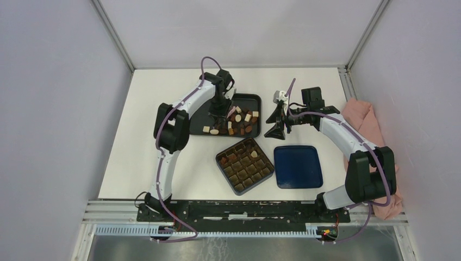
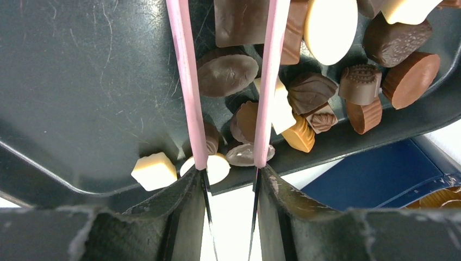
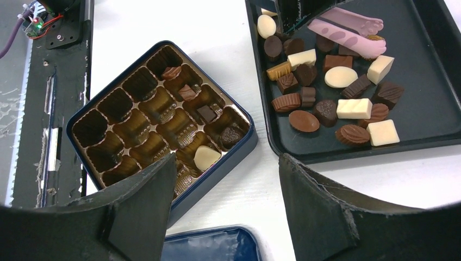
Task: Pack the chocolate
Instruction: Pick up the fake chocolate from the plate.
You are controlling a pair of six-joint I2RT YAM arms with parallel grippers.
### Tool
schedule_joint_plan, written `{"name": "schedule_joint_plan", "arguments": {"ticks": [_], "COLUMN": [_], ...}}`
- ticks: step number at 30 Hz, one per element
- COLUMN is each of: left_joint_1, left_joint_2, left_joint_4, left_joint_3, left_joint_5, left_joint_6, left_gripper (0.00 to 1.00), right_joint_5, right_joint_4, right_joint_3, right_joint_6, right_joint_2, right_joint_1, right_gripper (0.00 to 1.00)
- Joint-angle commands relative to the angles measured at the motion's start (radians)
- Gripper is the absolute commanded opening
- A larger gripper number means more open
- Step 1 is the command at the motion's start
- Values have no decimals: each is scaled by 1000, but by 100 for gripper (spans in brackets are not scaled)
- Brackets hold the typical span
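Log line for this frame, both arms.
left gripper: shut on pink tweezers, over chocolate in tray | right gripper: open, empty | box: few pieces packed

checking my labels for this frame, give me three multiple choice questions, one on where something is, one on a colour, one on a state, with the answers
1. Where is the blue lid?
A. on top of the box
B. flat on the table beside the box
C. standing on edge

2. What colour are the tweezers?
A. green
B. yellow
C. pink

3. How is the right gripper?
A. open, holding nothing
B. shut on the tweezers
C. shut on the lid

Answers:
1 B, the top view shows it lying flat next to the box.
2 C, both wrist views show pink arms.
3 A, its fingers stand wide apart with nothing between them.
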Motion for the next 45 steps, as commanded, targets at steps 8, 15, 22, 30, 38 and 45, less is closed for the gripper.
{"name": "schedule_joint_plan", "arguments": {"ticks": [8, 15, 22, 30, 38, 45], "left_joint_1": [-5, -6, -5, -5, -4, -1], "left_joint_2": [46, 75, 76, 62, -14, -179], "left_joint_4": [-50, -73, -85, -81, -35, 66], "left_joint_3": [101, 136, 138, 165, 114, -57], "left_joint_5": [-34, -33, -39, -26, -38, -35], "left_joint_6": [45, 45, 48, 34, 21, -9], "left_gripper": [42, 41, 42, 7, 2, 2], "right_joint_5": [-41, -41, -47, -47, -50, -54], "right_joint_4": [-1, -8, -11, -16, -19, -28], "right_joint_3": [43, 46, 46, 49, 47, 50], "right_joint_6": [-23, -28, -31, -34, -38, -49], "right_joint_2": [-6, -7, -5, -5, -5, -1], "right_joint_1": [-1, -3, -4, -5, -5, -7], "right_gripper": [75, 75, 75, 75, 75, 75]}}
